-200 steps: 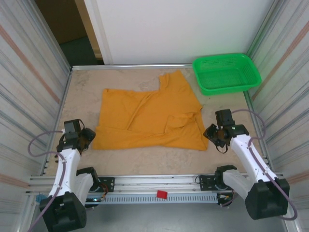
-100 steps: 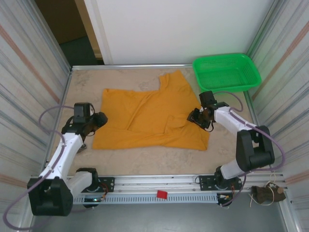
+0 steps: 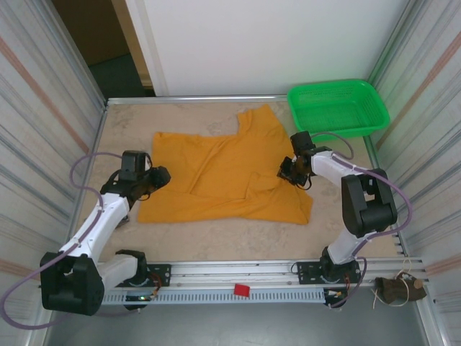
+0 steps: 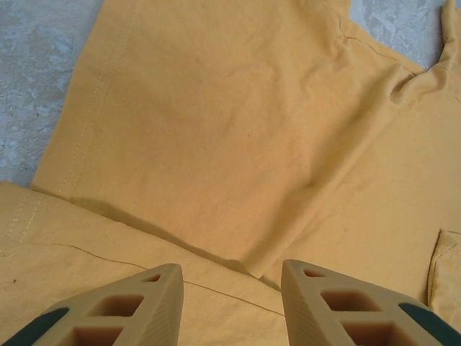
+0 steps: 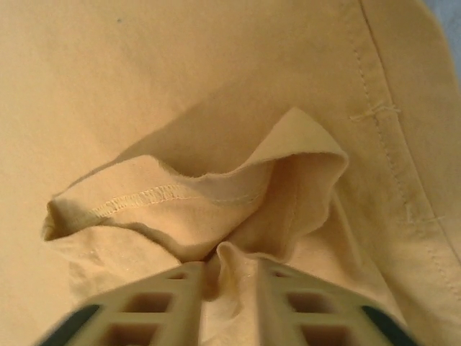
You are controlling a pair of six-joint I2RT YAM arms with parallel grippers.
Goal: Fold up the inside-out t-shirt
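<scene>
The inside-out t-shirt [image 3: 216,173] lies spread on the table, mustard-orange, with one part reaching toward the far edge and a folded flap near its right side. My left gripper [image 3: 160,176] hovers at the shirt's left edge. In the left wrist view it [image 4: 230,268] is open over a layered seam of the cloth [image 4: 216,130], with nothing between its fingers. My right gripper [image 3: 288,171] sits on the shirt's right side. In the right wrist view it [image 5: 230,268] is shut on a pinched ridge of cloth, just below a raised hemmed fold [image 5: 180,194].
A green plastic basket [image 3: 337,108] stands at the far right corner. Striped panels close in both sides of the table [image 3: 122,137]. A small red object [image 3: 241,290] sits on the front rail between the arm bases.
My right gripper moved from off the shirt's right edge onto the cloth and closed on a fold. My left gripper moved forward and right to the shirt's left edge.
</scene>
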